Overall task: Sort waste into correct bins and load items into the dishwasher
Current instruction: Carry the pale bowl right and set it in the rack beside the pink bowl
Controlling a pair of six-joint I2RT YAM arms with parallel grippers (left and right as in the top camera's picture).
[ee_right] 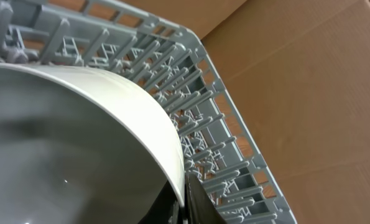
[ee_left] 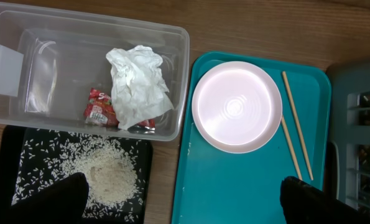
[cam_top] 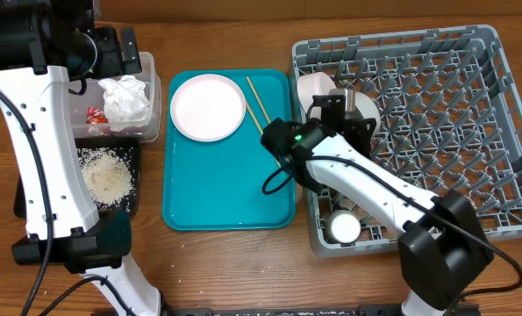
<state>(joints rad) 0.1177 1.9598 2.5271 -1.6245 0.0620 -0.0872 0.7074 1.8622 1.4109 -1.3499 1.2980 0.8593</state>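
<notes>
Right pincer (ee_right: pixel 183 210) is clamped on the rim of the pale bowl (ee_right: pixel 79 143), one finger inside and one outside. The bowl sits over the dish rack (cam_top: pixel 454 132) at the corner next to the teal tray's (cam_top: pixel 225 184) far-right corner; can't tell if it touches the pegs yet. My read of the step: seat this bowl. Keep it tipped on edge, lower the rim into a free peg row beside the pinkish bowl (cam_top: pixel 316 88) without bumping it, and let the pegs take the weight before releasing. Then retreat along the finger line so the inner finger doesn't drag it over. Left pincer (ee_left: pixel 188 202) is spread wide and empty, hanging above the teal tray's left side. Left of the tray: tissue (ee_left: pixel 138 84) and wrapper (ee_left: pixel 99 111) in the clear tub (ee_left: pixel 23 81), rice (ee_left: pixel 107 174) on the black tray (ee_left: pixel 10 155). On the tray: plate (cam_top: pixel 208 107), with chopsticks (cam_top: pixel 258 103) just right of it. Cup (cam_top: pixel 344 228) is in the rack, right of the tray's near-right corner.
</notes>
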